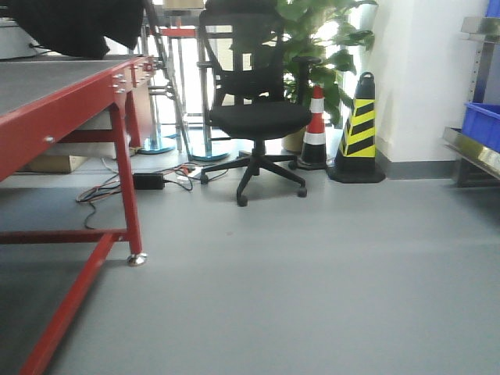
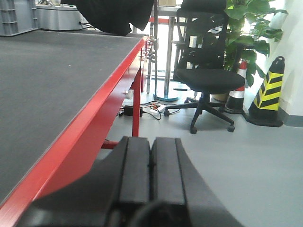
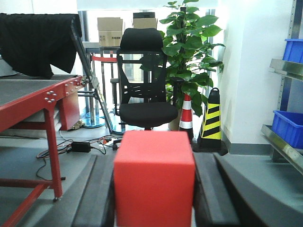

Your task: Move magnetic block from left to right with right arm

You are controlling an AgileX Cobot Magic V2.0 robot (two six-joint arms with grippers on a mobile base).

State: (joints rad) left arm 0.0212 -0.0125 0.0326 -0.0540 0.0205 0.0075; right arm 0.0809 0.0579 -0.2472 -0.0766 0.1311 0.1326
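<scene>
In the right wrist view the magnetic block (image 3: pixel 154 177), a bright-red cube, fills the gap between the two black fingers (image 3: pixel 97 194) of my right gripper (image 3: pixel 154 163). The fingers press against both its side faces, so the gripper is shut on it, held above the grey floor. In the left wrist view my left gripper (image 2: pixel 151 142) has its two black pads pressed together with nothing between them, beside the red edge of the table (image 2: pixel 109 94). Neither gripper nor the block shows in the front-facing view.
A red-framed table (image 1: pixel 70 101) with a dark grey top stands at the left. Ahead are a black office chair (image 1: pixel 258 117), a red-white cone (image 1: pixel 315 129), a yellow-black cone (image 1: pixel 359 133) and a plant (image 3: pixel 189 56). Cables (image 1: pixel 148 183) lie on the floor. Shelves with blue bins (image 1: pixel 483 125) stand at the right.
</scene>
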